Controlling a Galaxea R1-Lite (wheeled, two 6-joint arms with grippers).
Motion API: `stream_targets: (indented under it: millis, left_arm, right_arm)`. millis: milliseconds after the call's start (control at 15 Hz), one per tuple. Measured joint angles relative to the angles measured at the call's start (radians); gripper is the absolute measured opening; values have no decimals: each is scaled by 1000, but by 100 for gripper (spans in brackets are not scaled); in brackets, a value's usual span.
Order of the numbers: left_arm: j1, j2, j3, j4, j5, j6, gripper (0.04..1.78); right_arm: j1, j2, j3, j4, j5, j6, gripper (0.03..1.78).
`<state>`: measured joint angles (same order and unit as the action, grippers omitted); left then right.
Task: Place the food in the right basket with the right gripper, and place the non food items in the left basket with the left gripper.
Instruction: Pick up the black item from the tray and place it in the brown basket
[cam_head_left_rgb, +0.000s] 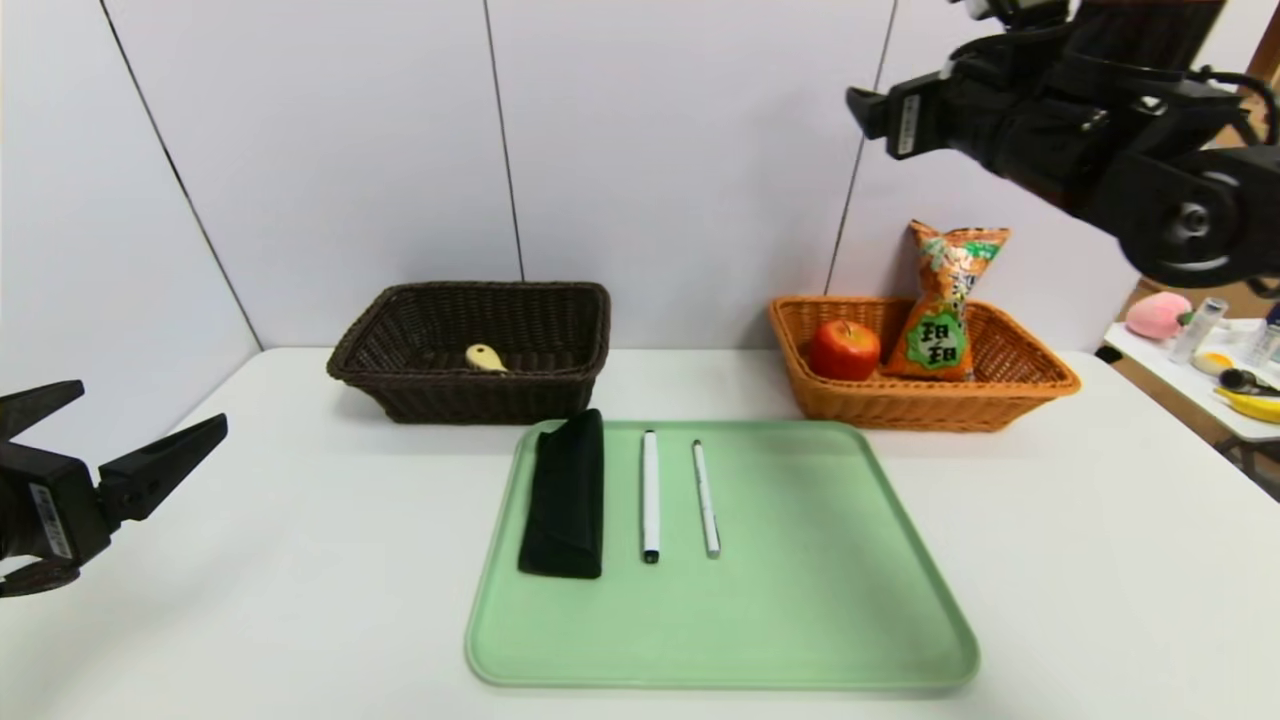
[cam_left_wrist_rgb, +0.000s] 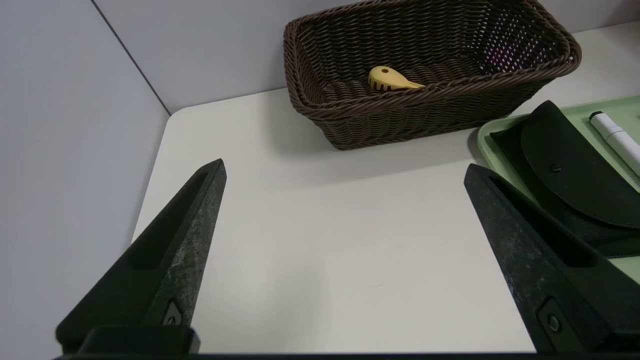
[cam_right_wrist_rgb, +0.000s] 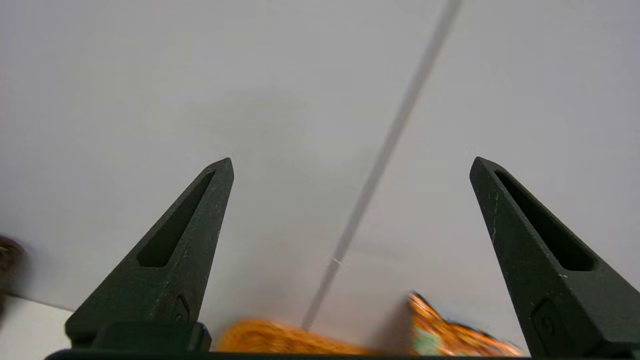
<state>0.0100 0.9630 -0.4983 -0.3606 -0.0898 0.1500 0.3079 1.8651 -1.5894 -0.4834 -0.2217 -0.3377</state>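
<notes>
The orange right basket holds a red apple and an upright orange snack bag. High above it, my right gripper hangs open and empty; the right wrist view shows its gripper facing the wall, with the snack bag and basket below. The dark brown left basket holds a small yellow item. On the green tray lie a black pouch and two white pens. My left gripper hovers open over the table's left side, empty.
The wall stands close behind both baskets. A side table at the far right carries a pink toy, a banana and bottles. In the left wrist view the brown basket, pouch and tray edge lie ahead.
</notes>
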Motion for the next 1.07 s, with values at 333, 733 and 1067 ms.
stream_targets:
  millis: [333, 733, 1067]
  left_arm:
    - [-1, -1, 4, 0, 1, -36, 169]
    - [-69, -5, 18, 0, 2, -35, 169]
    - [-212, 78, -98, 18, 27, -24, 169]
  right_arm:
    - [-198, -291, 355, 1, 1, 64, 167]
    - [-266, -649, 861, 5, 6, 125, 169]
    - [-271, -872, 1160, 17, 7, 158, 169]
